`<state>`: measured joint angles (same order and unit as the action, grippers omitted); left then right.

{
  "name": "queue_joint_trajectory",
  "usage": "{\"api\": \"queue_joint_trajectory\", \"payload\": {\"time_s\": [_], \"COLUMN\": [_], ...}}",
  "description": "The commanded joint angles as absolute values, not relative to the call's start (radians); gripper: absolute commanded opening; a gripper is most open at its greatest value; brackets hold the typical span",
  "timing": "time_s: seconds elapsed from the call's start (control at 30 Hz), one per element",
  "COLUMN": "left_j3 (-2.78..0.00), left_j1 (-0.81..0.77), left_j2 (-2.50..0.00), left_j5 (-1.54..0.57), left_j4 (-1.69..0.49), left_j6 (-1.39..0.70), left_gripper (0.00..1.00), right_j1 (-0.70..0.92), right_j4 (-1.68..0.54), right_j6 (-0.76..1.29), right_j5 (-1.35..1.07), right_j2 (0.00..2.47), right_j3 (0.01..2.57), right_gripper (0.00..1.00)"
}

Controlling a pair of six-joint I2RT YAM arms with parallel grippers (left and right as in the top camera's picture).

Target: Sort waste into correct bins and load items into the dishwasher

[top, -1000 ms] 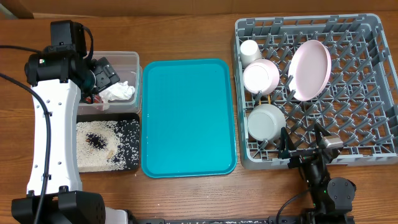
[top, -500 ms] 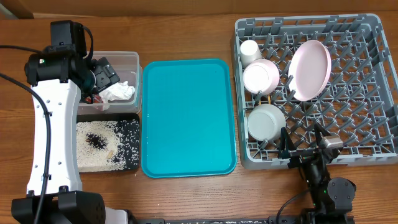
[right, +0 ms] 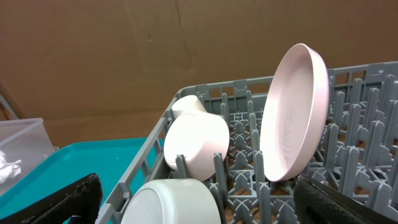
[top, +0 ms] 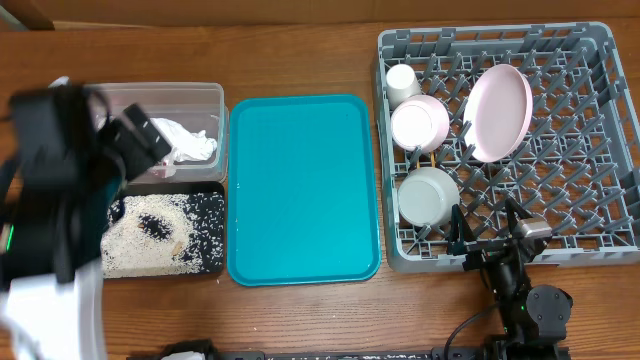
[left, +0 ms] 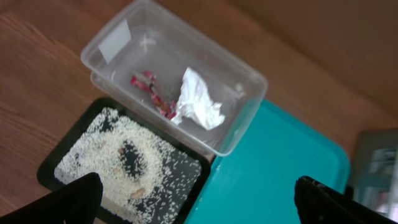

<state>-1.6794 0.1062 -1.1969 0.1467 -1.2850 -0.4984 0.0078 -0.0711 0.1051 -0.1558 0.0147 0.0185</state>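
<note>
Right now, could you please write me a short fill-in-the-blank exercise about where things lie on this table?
The crumpled napkin lies in the ____ tub.
The rice grains lie in the ____ tray.
The pink plate stands on edge in the grey ____.
Missing words: clear, black, rack.

The overhead view looks straight down on the whole brown wooden surface. The left wrist view tilts down from above the left edge, fairly near, onto the clear rectangular plastic tub, the shallow black rectangular tray and the large teal plastic serving tray. All three also show in the overhead view. The right wrist view sits low and close at the near edge of the square grey plastic dish rack, facing level across it.
</note>
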Motion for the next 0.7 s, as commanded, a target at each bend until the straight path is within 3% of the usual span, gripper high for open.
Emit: {"api": "queue_joint_trajectory", "payload": {"time_s": [0.0, 0.47, 0.67], "left_j3": [-1.607, -1.107, -0.862], "left_j1": [0.101, 0.105, 0.105], "left_j2": [-1.063, -0.542, -0.385], "left_j5": [0.13, 0.051, 0.01], "left_j4": [-1.286, -1.266, -1.024], "left_j6": [-0.49, -0.506, -0.532], "left_gripper": [1.0, 1.0, 1.0], "right_j1": [0.004, 0.004, 0.004], "right_j4": [-0.067, -0.067, -0.067], "right_j6": [0.112, 0.113, 0.113], "right_j5": [-0.147, -0.147, -0.147], "right_j2": [0.003, 0.003, 0.003], "right_j3": [0.008, 0.008, 0.008], "right_gripper": [1.0, 1.0, 1.0]}}
